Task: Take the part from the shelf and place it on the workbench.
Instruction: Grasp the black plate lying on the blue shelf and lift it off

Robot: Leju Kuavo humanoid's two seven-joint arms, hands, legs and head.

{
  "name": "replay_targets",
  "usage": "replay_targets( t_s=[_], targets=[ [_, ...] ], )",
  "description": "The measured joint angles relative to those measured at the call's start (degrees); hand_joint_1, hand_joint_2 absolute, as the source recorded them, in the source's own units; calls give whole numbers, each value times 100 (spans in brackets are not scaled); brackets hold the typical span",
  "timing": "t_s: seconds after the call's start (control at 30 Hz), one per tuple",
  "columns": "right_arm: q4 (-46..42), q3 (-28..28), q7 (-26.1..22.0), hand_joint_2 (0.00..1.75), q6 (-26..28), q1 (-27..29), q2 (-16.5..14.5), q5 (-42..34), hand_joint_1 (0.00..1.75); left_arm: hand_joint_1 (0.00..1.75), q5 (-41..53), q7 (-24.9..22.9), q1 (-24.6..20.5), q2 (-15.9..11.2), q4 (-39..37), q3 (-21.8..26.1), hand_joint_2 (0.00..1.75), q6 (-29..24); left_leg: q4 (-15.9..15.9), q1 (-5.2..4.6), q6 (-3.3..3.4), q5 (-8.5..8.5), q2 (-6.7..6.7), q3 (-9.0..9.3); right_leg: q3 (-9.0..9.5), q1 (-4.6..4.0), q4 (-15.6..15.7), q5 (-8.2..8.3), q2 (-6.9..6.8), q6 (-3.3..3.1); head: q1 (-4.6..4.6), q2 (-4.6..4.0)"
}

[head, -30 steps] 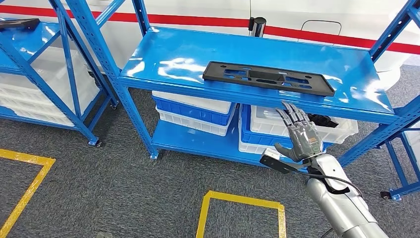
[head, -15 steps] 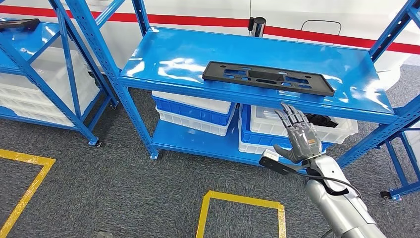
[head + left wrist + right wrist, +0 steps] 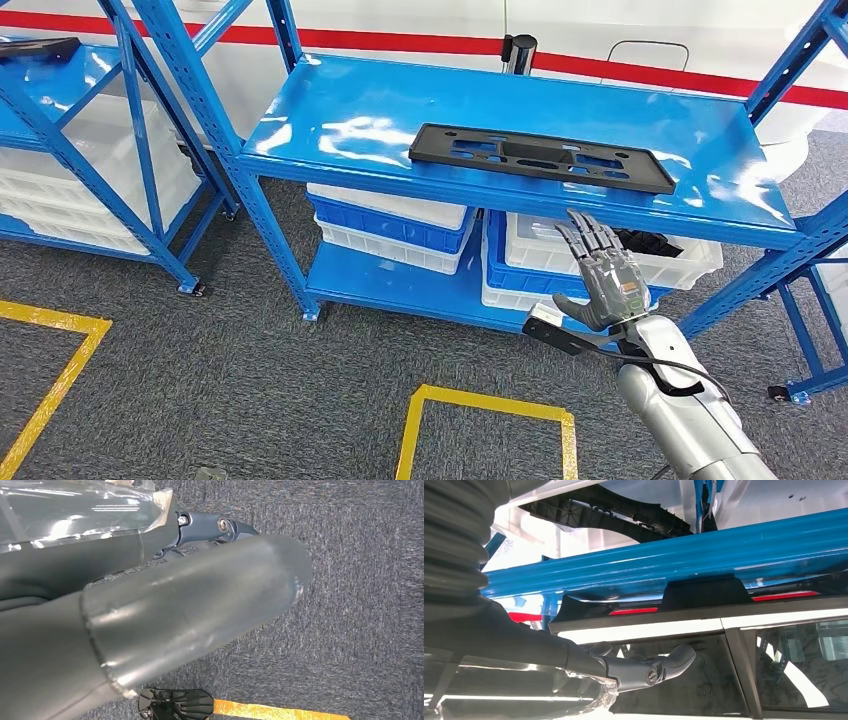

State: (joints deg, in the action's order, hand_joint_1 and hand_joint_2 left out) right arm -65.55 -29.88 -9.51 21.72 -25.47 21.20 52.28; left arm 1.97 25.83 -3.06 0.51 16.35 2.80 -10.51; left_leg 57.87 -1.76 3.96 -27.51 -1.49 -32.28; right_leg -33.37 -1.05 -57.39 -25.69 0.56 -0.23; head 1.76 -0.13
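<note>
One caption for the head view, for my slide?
Right hand open below the shelf edge, black part untouched.

Right wrist camera sits tight behind the right hand (image 3: 644, 672): grey ribbed cover, a thick grey thumb, clear wrap over the palm, nothing held. Just past the fingers (image 3: 679, 657) runs the blue front edge of the shelf (image 3: 684, 562), glossy with reflections. The black part (image 3: 624, 512) lies on that shelf. Hand and part are apart. Behind the shelf edge are a dark panel with white strips (image 3: 724, 625) and two thin red bars (image 3: 634, 611).
</note>
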Motion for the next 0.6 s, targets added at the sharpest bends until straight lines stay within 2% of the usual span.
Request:
replay_targets(
  t_s=[0.6],
  targets=[
    [-17,2,12,175,-30,32,-18,37,0,0,5,-2,0,4,0,2,0,15,0,0,0,0,0,0,0,0,0,0,0,0,0,0]
  ],
)
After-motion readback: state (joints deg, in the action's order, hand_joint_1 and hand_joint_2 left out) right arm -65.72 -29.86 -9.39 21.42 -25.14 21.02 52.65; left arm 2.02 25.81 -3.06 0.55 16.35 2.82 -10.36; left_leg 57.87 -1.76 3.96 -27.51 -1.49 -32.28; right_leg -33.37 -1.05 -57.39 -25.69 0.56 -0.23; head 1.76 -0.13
